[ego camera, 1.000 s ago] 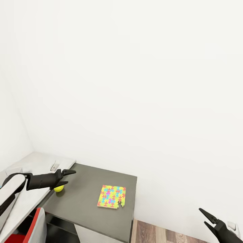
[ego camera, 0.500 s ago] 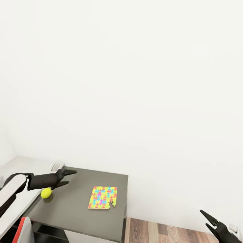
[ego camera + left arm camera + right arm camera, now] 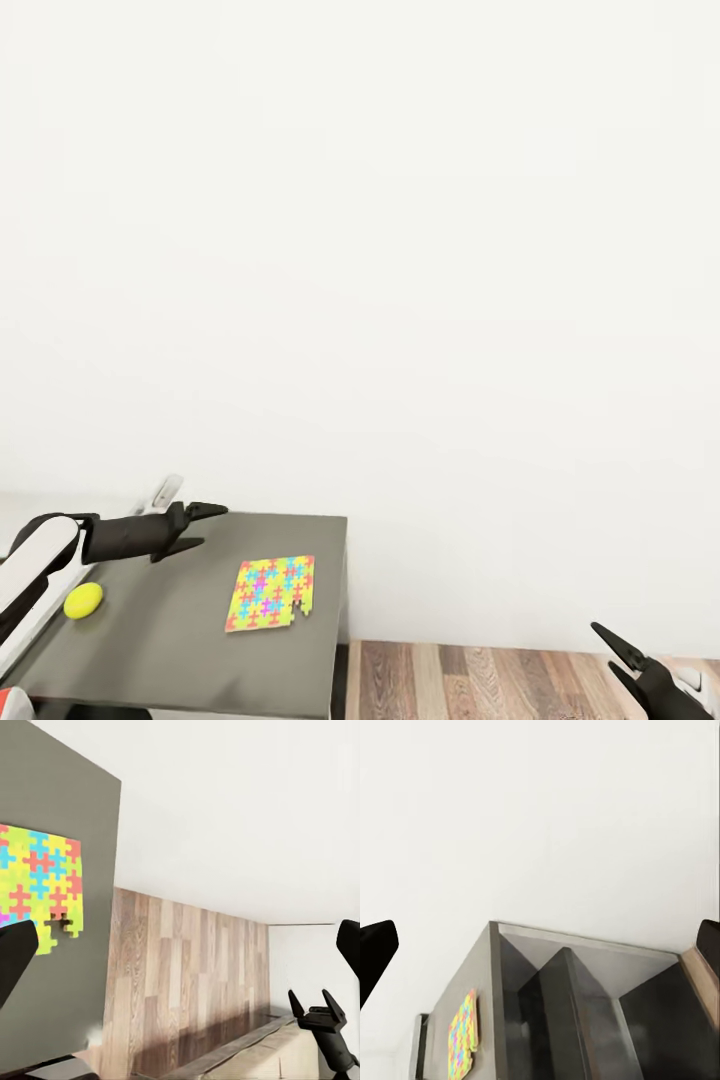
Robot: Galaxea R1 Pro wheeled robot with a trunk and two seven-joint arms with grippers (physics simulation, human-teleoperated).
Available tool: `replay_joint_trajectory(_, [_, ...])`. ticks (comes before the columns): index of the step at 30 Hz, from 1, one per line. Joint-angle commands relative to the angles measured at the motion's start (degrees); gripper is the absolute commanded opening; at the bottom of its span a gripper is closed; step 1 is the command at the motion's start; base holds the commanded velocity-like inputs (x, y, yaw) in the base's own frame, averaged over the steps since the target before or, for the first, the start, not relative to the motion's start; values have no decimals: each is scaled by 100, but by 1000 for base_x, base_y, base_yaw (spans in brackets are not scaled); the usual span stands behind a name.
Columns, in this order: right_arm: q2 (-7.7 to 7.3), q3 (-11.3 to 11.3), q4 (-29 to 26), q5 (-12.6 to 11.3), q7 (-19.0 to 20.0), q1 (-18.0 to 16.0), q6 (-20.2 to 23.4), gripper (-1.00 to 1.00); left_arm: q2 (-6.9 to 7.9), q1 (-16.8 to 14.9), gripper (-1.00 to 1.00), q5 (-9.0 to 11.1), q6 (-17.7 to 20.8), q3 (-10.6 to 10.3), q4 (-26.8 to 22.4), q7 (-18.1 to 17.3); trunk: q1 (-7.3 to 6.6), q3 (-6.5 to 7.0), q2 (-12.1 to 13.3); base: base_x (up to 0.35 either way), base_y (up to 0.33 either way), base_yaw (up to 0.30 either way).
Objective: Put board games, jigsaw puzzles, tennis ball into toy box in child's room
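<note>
Progress looked slight, judging from what lay loose. Left hand (image 3: 192,527) hovered over the dark worktop (image 3: 180,640) with its fingers spread wide and nothing between them. The ball (image 3: 83,600) sat on the worktop below and behind that hand, near its forearm but apart from the fingers. One puzzle (image 3: 270,593) lay flat ahead of the hand and a little lower, near the worktop's far edge, with a small piece missing from one corner; it appeared again in the left wrist view (image 3: 37,889). Right hand (image 3: 625,655) hung well off to the side over the wood floor (image 3: 480,680), also wide and empty. Neither toy had been gathered yet, so both seemingly remained to be picked up and carried to the toy box, along with the other toys.
</note>
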Motion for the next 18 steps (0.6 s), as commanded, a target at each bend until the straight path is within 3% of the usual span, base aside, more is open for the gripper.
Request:
replay_joint_trajectory(1, [3,-5,2,-23,5,-6,-5,100,6,-5,100,-50,2,-9,2,-59,3,-13,-11,0,0,-260])
replay_joint_trajectory(9, [9,-1,2,-22,5,-6,-102,100,6,-5,100,-49,2,-9,2,-59,3,-43,-11,0,0,-239])
replay_joint_trajectory(18, [32,3,2,-19,5,-6,-225,100,1,-5,100,-50,2,-9,2,-60,3,-54,-11,0,0,-63])
